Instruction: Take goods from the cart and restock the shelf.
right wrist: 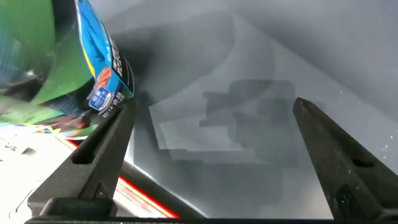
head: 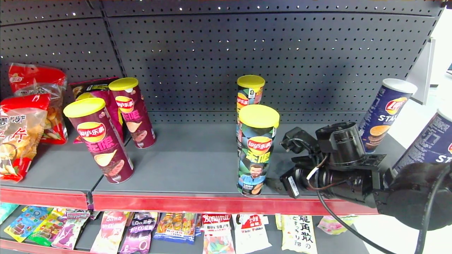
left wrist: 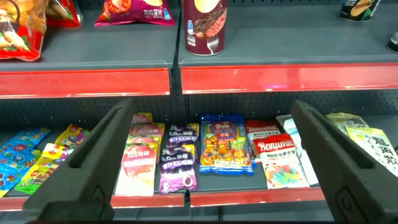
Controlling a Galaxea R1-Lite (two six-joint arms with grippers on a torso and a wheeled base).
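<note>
Grey shelf [head: 183, 158] is taken in the head view; a green-blue chip can [head: 257, 151] is stood upright at its front edge; the right gripper [head: 292, 161] is held just beside it, spread, released, nothing grasped; the left gripper [left wrist: 211, 109] is seen spread and empty in its wrist view, faced at lower-tier candy bags [left wrist: 227, 146].

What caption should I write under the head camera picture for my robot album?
Open right gripper beside a yellow-lidded chip can at the front edge of the shelf.
</note>
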